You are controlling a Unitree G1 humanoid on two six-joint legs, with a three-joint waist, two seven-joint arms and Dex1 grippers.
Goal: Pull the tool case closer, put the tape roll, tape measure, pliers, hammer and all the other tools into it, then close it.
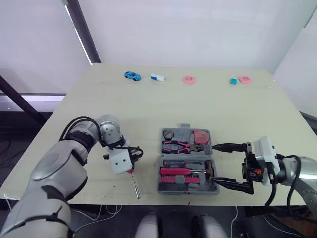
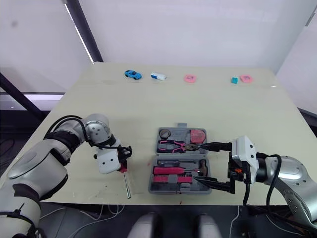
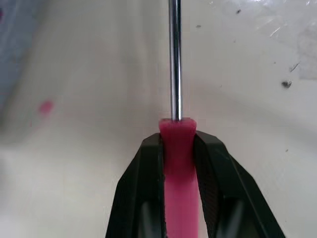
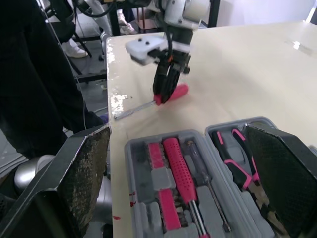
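- The tool case (image 1: 188,161) is seen lying open on the table (image 1: 148,109), close to the front edge and between the two grippers, with both grey halves facing up.
- In the far half, a black tape roll (image 1: 168,134) is set in the left corner. Pink-handled pliers (image 1: 178,145) are laid across the middle, and a pink tape measure (image 1: 200,136) is seated on the right.
- In the near half, a hammer (image 1: 184,171) with a pink grip is laid lengthwise, its head at the right end. A thin driver (image 4: 210,203) is laid alongside it.
- The left gripper (image 1: 132,170) is clamped on the pink handle of a screwdriver (image 1: 135,187), left of the case and apart from it.
- In the left wrist view, the handle (image 3: 177,163) is pinched between both black fingers (image 3: 143,188), and the steel shaft runs straight out beyond them.
- The shaft is pointed toward the table's front edge and held low over the surface. Whether its tip touches the table cannot be told.
- The right gripper (image 1: 213,163) is spread wide at the case's right side, with nothing between its fingers. One fingertip is placed by the pliers' nose, the other by the near right corner beside the hammer head.
- Along the far edge, well apart from the case, a blue toy car (image 1: 132,76), a white and blue block (image 1: 157,77), a pink disc (image 1: 189,79), a teal cube (image 1: 233,81) and another pink piece (image 1: 244,79) are lined up.
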